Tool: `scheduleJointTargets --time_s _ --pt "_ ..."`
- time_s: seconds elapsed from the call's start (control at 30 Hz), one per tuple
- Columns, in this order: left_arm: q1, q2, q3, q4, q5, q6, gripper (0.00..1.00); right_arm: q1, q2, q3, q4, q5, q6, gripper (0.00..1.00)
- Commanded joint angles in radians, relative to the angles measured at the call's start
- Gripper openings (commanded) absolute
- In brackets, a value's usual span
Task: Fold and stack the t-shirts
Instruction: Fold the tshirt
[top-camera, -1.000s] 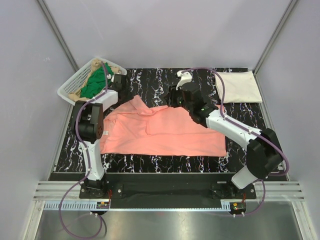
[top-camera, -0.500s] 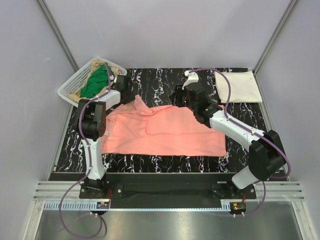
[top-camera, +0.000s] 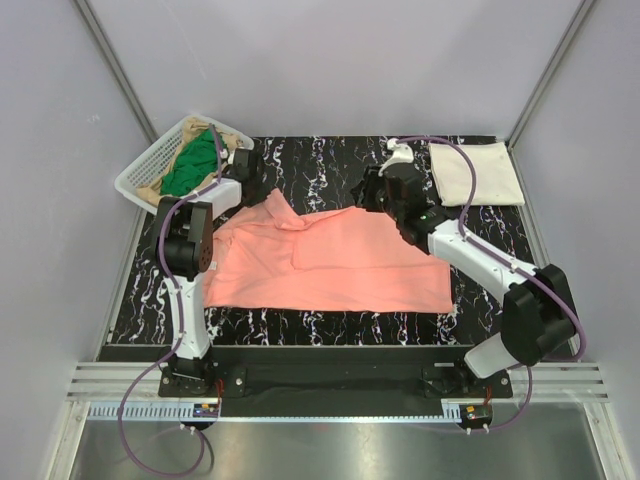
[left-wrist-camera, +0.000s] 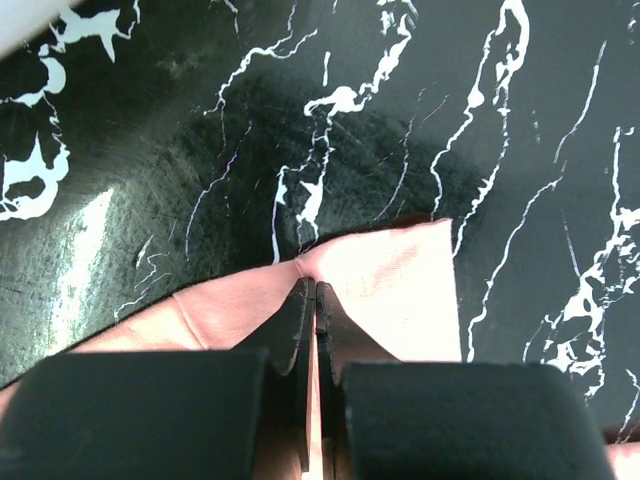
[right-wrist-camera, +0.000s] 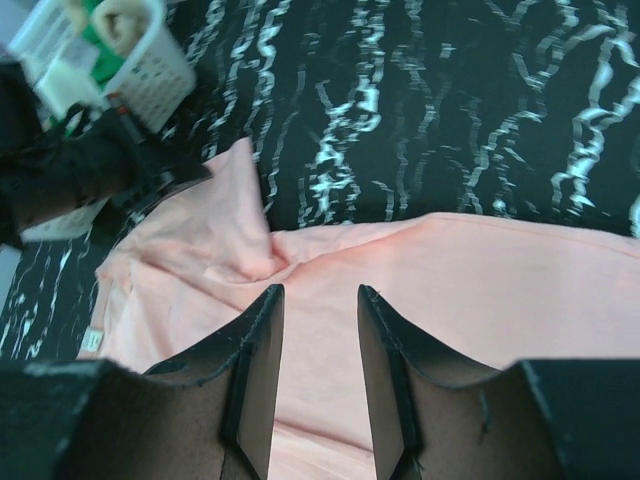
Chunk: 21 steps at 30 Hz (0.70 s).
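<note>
A salmon-pink t-shirt (top-camera: 330, 262) lies spread flat on the black marbled table (top-camera: 320, 160). My left gripper (top-camera: 257, 188) is shut on the edge of its far left sleeve, low on the table; in the left wrist view the jaws (left-wrist-camera: 316, 285) pinch the pink cloth (left-wrist-camera: 400, 290). My right gripper (top-camera: 360, 200) hovers open and empty above the shirt's far edge (right-wrist-camera: 320, 290). A folded cream-white t-shirt (top-camera: 478, 172) lies at the far right. A green t-shirt (top-camera: 190, 165) and a tan one (top-camera: 150, 186) lie in the basket.
The white mesh basket (top-camera: 140, 170) stands at the table's far left corner, just behind my left gripper; it also shows in the right wrist view (right-wrist-camera: 150, 70). Grey walls enclose the table on three sides.
My right gripper has moved right along the shirt's far edge, staying open. My left gripper has just taken hold of the sleeve and has shifted slightly. The shirt's far edge lies as before.
</note>
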<state>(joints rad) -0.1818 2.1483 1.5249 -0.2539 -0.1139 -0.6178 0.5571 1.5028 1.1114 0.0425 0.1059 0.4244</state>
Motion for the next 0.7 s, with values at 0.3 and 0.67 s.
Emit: scheduleJointTargets --time_s 0.3,0.67 --pt "-0.004 -0.103 0.061 0.001 -0.023 -0.01 0.0 -0.203 0.005 0.054 -0.381 0.228 0.358 0.52" --pt "-0.001 -0.241 0.0 0.004 0.016 -0.008 0.0 -0.373 0.132 0.165 -0.709 0.383 0.721 0.51"
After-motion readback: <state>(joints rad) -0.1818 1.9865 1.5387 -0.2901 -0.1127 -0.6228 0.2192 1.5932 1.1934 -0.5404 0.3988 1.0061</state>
